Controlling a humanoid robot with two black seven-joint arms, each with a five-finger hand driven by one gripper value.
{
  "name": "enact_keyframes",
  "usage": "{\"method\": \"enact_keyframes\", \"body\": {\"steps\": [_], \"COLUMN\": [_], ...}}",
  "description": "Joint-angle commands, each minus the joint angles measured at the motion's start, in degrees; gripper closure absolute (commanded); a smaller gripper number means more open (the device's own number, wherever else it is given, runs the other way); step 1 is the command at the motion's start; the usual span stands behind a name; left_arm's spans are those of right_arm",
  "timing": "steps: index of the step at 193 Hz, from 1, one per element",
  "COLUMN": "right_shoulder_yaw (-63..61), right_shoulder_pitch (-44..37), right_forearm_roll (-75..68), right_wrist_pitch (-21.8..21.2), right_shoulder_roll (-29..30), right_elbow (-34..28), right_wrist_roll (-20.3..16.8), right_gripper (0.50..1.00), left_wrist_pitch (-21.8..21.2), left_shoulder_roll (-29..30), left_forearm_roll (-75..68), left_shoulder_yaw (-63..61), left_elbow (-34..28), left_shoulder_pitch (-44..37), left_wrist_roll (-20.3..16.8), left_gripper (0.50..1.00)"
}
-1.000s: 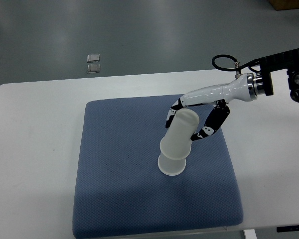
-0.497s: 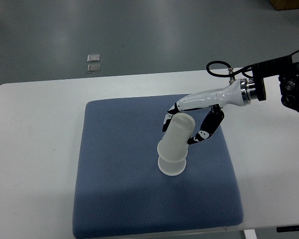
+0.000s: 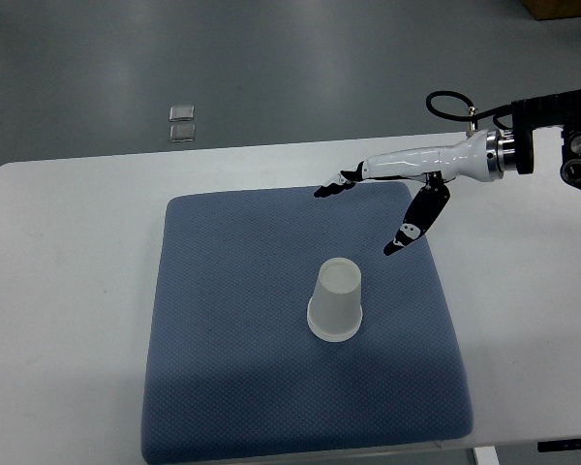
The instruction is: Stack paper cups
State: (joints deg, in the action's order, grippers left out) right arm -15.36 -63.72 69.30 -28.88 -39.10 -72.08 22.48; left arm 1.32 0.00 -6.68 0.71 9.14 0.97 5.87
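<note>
The stacked paper cups [image 3: 335, 300] are being left upside down near the middle of the blue mat [image 3: 223, 349] on the white surface [image 3: 68, 291] — nothing is being gripped. The right hand [image 3: 382, 199] is being held just beyond them, fingers [image 3: 407, 232] spread, apart from the cups.

One steep overhead view, table [image 3: 68, 252] apparently mid-distance.

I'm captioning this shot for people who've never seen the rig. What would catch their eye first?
The white cups, stacked upside down in the middle of the blue mat. Next, the right hand, reaching in from the right edge and hovering open above and behind the stack, touching nothing. The mat lies on a white table.
</note>
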Motion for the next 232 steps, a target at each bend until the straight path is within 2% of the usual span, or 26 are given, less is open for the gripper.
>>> {"method": "enact_keyframes", "body": {"steps": [1,28,65,93,116,138,155,181,202,232], "right_shoulder_yaw": [-0.2,-0.2,0.24,-0.2,0.15,0.24,0.41,0.15,-0.29,-0.11], "right_shoulder_pitch": [1.76,5.1,8.53,10.28,10.64,10.55,10.55,10.64,10.64,10.55], "right_forearm_roll": [-6.19,-17.53,-31.5,-40.81,-51.89,-63.75,-70.69,-76.68,-81.16,-91.53], "right_wrist_pitch": [0.05,0.75,3.65,5.15,5.59,5.59,5.68,5.68,5.5,5.32], "right_shoulder_roll": [0.25,0.6,4.91,9.13,10.27,11.76,12.64,13.96,15.63,17.04], "right_elbow": [2.56,6.43,14.43,19.87,22.07,23.04,23.04,23.74,26.64,30.24], "right_wrist_roll": [-0.06,-0.06,-0.59,-4.28,-7.01,-13.51,-16.93,-18.17,-19.22,-23.88], "right_gripper": [0.576,0.576,0.576,0.576,0.576,0.576,0.576,0.576,0.576,0.576], "left_wrist_pitch": [0.0,0.0,0.0,0.0,0.0,0.0,0.0,0.0,0.0,0.0], "left_shoulder_roll": [0.0,0.0,0.0,0.0,0.0,0.0,0.0,0.0,0.0,0.0], "left_forearm_roll": [0.0,0.0,0.0,0.0,0.0,0.0,0.0,0.0,0.0,0.0], "left_shoulder_yaw": [0.0,0.0,0.0,0.0,0.0,0.0,0.0,0.0,0.0,0.0], "left_elbow": [0.0,0.0,0.0,0.0,0.0,0.0,0.0,0.0,0.0,0.0], "left_shoulder_pitch": [0.0,0.0,0.0,0.0,0.0,0.0,0.0,0.0,0.0,0.0], "left_wrist_roll": [0.02,-0.06,0.02,0.02,0.02,0.02,0.02,0.02,0.02,0.02], "left_gripper": [0.5,0.5,0.5,0.5,0.5,0.5,0.5,0.5,0.5,0.5]}}
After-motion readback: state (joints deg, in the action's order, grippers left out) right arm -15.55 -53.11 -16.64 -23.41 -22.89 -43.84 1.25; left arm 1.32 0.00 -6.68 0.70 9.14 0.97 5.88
